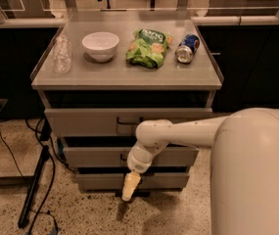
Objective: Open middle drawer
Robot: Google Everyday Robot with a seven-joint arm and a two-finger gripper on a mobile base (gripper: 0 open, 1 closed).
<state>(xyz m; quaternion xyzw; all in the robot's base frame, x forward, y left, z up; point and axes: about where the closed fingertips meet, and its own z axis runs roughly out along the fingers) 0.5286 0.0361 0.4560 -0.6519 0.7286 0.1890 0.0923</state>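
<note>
The grey cabinet has three drawer fronts. The middle drawer (90, 156) looks shut, with a dark gap above it. Its small dark handle (124, 157) is mostly hidden behind my wrist. My gripper (130, 185) is a cream tip pointing down. It hangs in front of the bottom drawer (168, 181), just below the middle drawer's handle. My white arm (188, 133) reaches in from the right across the middle drawer front.
On the cabinet top (129, 75) are a clear plastic bottle (62, 55), a white bowl (100, 45), a green chip bag (148, 47) and a blue can (187, 48) on its side. The top drawer (80, 122) has a dark handle. Black cables and a stand leg (34, 190) lie on the floor at left.
</note>
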